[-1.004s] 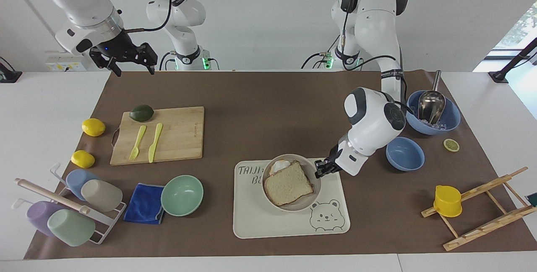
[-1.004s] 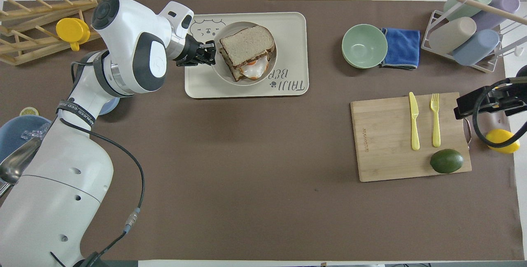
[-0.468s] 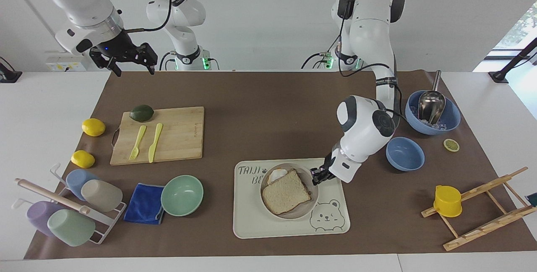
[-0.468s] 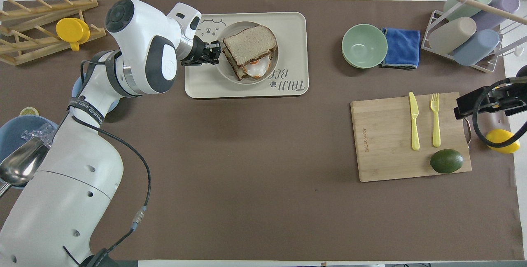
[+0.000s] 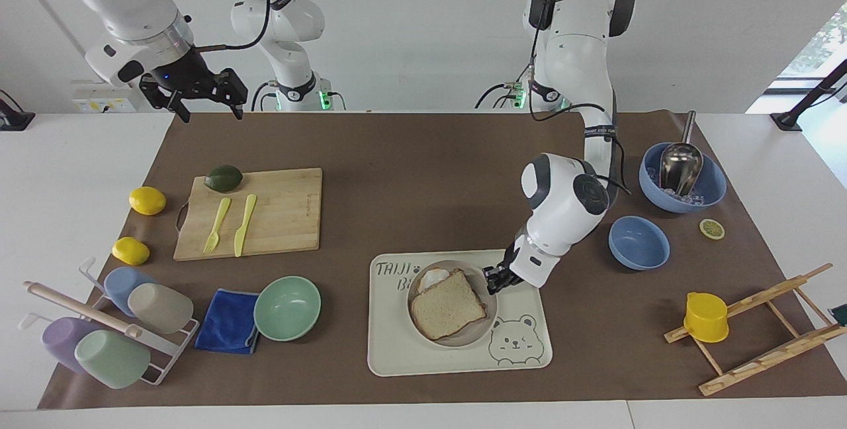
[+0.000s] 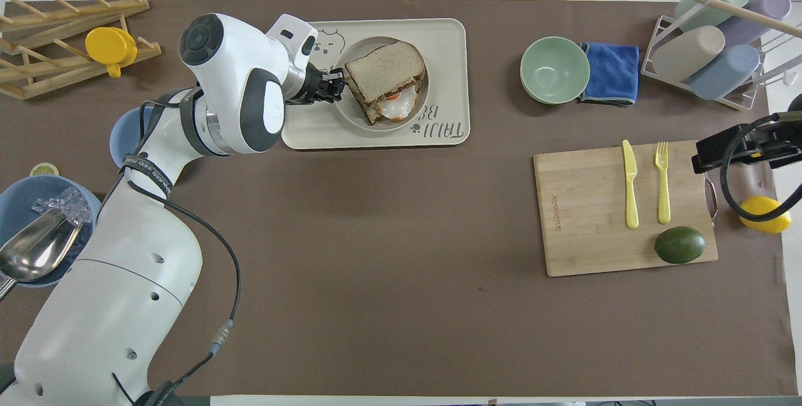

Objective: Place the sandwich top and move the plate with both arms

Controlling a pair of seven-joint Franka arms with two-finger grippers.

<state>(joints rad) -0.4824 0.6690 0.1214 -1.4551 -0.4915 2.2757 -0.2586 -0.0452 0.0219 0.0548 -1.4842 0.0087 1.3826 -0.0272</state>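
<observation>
The sandwich top [image 5: 448, 304] [image 6: 383, 71], a tan bread slice with a brown crust, lies on the stacked sandwich in the round beige plate [image 5: 480, 331] [image 6: 352, 55]. A fried egg [image 5: 433, 278] pokes out from under it on the side nearer the robots. The plate sits on the cream bear tray [image 5: 410, 356] [image 6: 451, 36]. My left gripper [image 5: 493, 278] [image 6: 335, 83] is low at the plate's rim on the left arm's side, shut on that rim. The right gripper [image 5: 208, 110] hangs open and high over the table's edge at the right arm's end, waiting.
A mint bowl [image 5: 287, 308] and a blue cloth [image 5: 227, 330] lie beside the tray toward the right arm's end. The cutting board [image 5: 278, 210] holds a fork, a knife and an avocado. Two blue bowls [image 5: 638, 242] [image 5: 681, 177] and a wooden rack [image 5: 798, 346] stand at the left arm's end.
The left gripper has lowered the plate with the sandwich onto the tray, a little toward the right arm's end. The right arm has barely moved.
</observation>
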